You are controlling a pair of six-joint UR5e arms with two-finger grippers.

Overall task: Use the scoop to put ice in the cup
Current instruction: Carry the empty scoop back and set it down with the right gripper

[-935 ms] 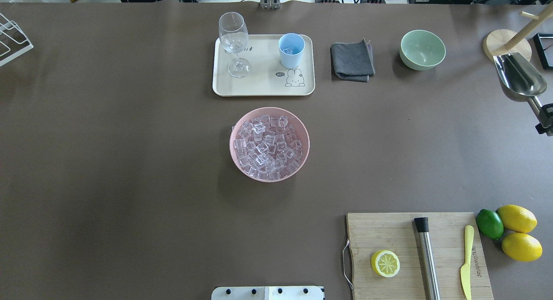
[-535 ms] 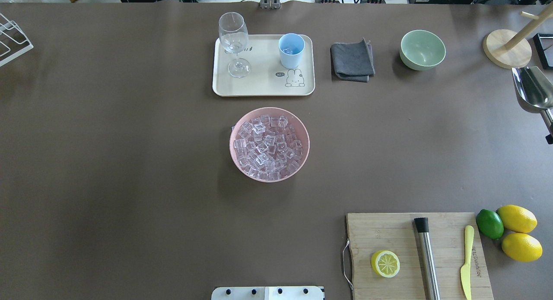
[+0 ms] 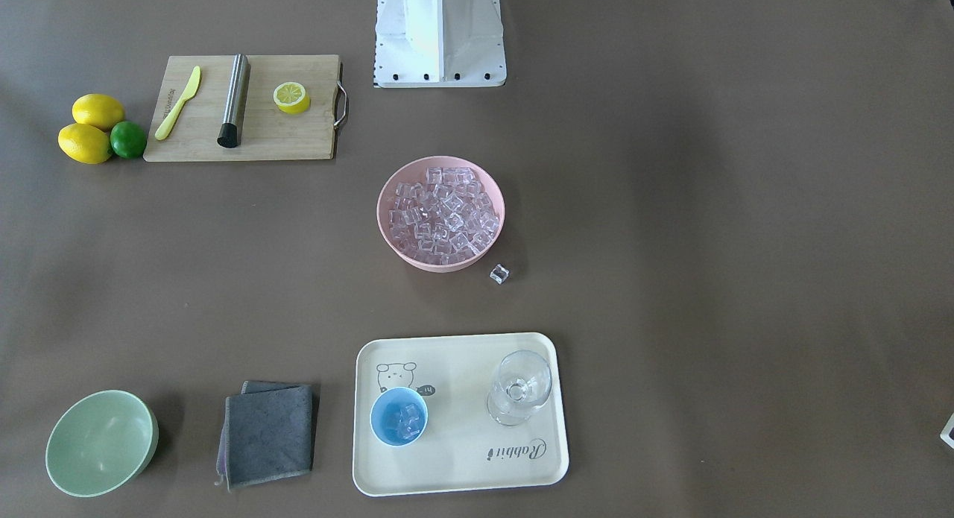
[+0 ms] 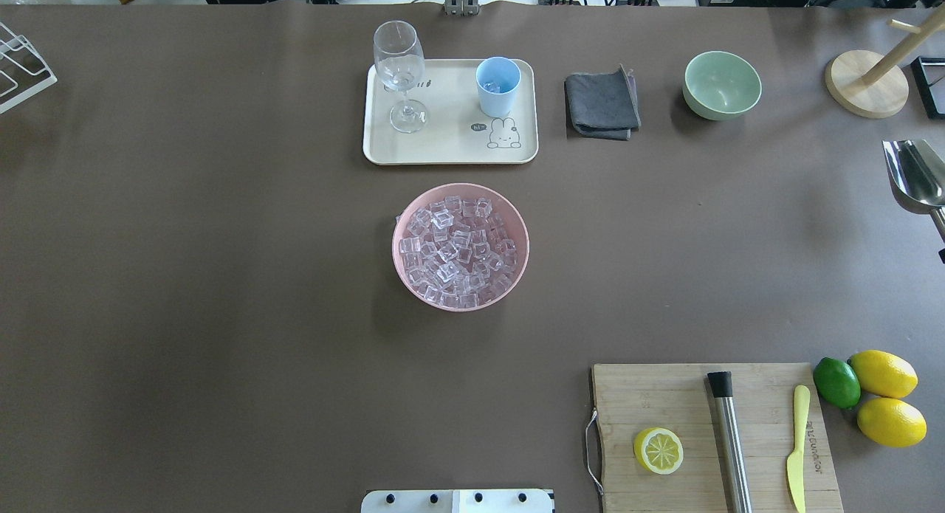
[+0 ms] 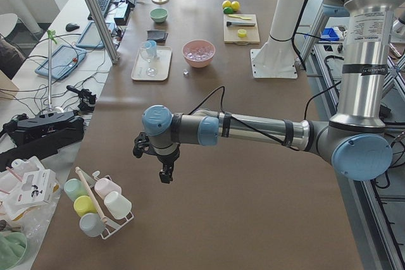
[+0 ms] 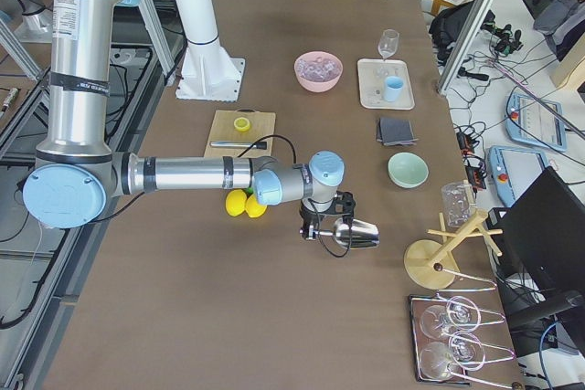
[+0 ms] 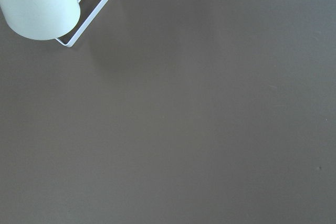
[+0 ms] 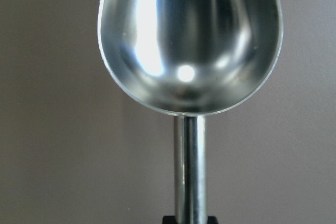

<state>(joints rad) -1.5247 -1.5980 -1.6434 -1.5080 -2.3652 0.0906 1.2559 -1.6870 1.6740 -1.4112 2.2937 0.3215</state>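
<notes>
The ice [image 4: 460, 247] fills a pink bowl [image 4: 517, 216] at mid-table; one loose cube [image 3: 498, 274] lies on the table beside the bowl. The light-blue cup [image 4: 497, 85] stands on a cream tray [image 4: 443, 150] and holds a few cubes [image 3: 403, 421]. The silver scoop [image 4: 915, 175] is at the overhead view's right edge, empty [image 8: 189, 40], held above the table by its handle in my right gripper [image 6: 322, 228], far from bowl and cup. My left gripper [image 5: 166, 174] hangs over the table's left end; I cannot tell if it is open.
A stemmed glass [image 4: 399, 70] shares the tray. A grey cloth [image 4: 602, 103], green bowl [image 4: 722, 85] and wooden stand [image 4: 865, 85] are at the back right. A cutting board [image 4: 664, 395] with lemon half, steel cylinder and knife is near right, lemons beside. A mug rack [image 5: 95, 203] is near the left gripper.
The scoop has moved right and nearer, from beside the wooden stand toward the overhead view's right edge, now partly cut off. Nothing else moved.
</notes>
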